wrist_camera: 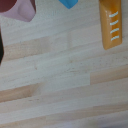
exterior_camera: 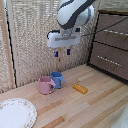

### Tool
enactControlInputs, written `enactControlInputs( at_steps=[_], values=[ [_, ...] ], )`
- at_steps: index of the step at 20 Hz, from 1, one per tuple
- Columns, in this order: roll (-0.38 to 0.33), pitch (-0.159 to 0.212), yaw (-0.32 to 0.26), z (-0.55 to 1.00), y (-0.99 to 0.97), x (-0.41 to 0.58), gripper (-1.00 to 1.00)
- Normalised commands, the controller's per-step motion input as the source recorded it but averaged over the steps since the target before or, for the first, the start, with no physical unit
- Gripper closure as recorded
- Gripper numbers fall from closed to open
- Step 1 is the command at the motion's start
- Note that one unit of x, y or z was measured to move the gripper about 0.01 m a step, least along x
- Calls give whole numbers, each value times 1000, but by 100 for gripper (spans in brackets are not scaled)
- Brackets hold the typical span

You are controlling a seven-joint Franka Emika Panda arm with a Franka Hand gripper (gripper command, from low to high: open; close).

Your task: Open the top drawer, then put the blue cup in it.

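A pale woven screen point(exterior_camera: 30, 40) backs the light wooden tabletop point(exterior_camera: 95, 107).

A home-like setting: a wooden tabletop point(exterior_camera: 95, 107), woven blinds point(exterior_camera: 35, 35), a brown drawer chest point(exterior_camera: 111, 45), and a patterned plate point(exterior_camera: 15, 112).

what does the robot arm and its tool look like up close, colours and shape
The arm is a bulky, rounded white shell with a dark grey joint section. Below it sits a boxy white tool body with two short fingers, dark with blue tips. A thin dark cable runs off toward the exterior view's right.
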Motion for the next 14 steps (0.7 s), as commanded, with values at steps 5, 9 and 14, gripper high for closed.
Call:
enactControlInputs(
  at_steps=[5,9,14],
  values=[
    [-303,-10,165,85,36,-115,-100],
    [-353,-35,166,76,-56,-146,-100],
    [-363,-43,168,32,-77,-157,-100]
  ],
)
